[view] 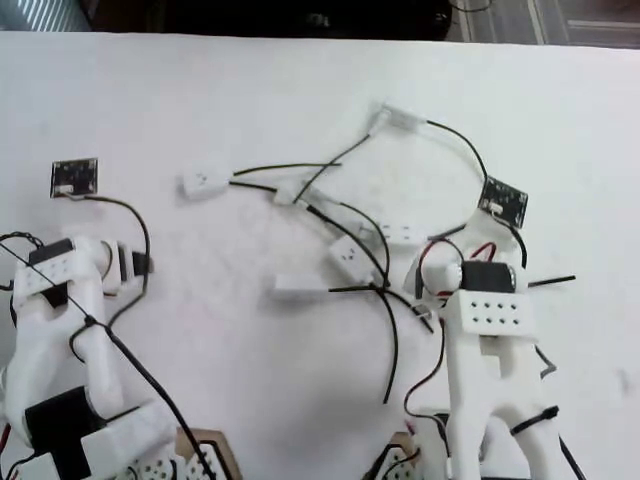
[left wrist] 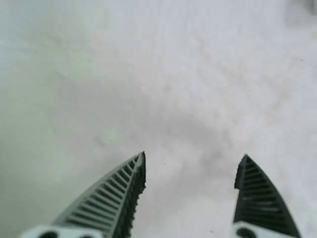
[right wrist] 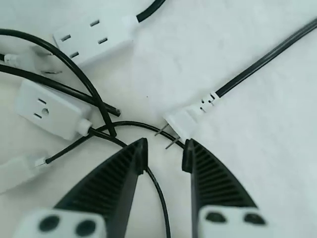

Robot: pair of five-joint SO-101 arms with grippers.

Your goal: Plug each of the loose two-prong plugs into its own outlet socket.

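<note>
White tabletop (view: 300, 70) carries both arms along the lower edge of the high view, and a dark strip of room runs across the top. From the centre to right of centre lies a tangle of black cords (view: 394, 340) and white outlet blocks. The left outlet block (view: 203, 183) sits upper left of centre, the top outlet block (view: 398, 120) is near the upper middle, and the middle outlet block (view: 350, 258) is among the cords. A left circuit board (view: 75, 177) and a right circuit board (view: 503, 200) sit apart at the sides.

From above, the right arm (view: 488, 320) covers its own fingertips. Seen from its wrist, the right gripper (right wrist: 163, 153) is narrowly parted and holds nothing, and a thin cable (right wrist: 157, 191) runs through the gap. The two-prong plug (right wrist: 184, 121) lies flat on the table just beyond the fingertips. One prong is close to a fingertip, though I cannot tell whether they touch. The plug's long axis lies diagonally: its prongs (right wrist: 166, 138) point back at the gripper and its cord (right wrist: 267, 57) trails straight away. A two-socket outlet (right wrist: 94, 35) and a grounded outlet (right wrist: 49, 111) lie nearby with their slots facing up and cords crossing between them.

The left gripper (left wrist: 190, 163) hangs over the tabletop with its fingers spread wide, holding nothing.
</note>
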